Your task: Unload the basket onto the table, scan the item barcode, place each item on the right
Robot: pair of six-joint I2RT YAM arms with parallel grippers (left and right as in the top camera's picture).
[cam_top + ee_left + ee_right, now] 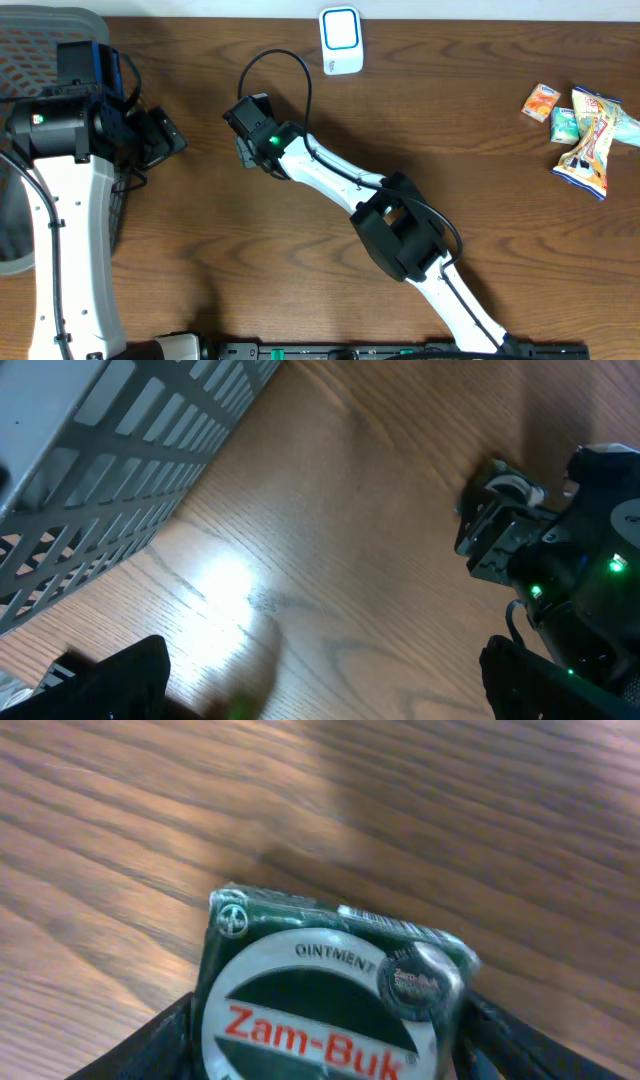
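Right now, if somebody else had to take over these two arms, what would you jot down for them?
Left gripper: open, empty, beside the grey basket.
Right gripper: jaws either side of the Zam-Buk box; firm grip unclear.
Scanner: far edge of the table, apart from the box.
Done: box reached.
Left: lift it, show its barcode to the scanner.
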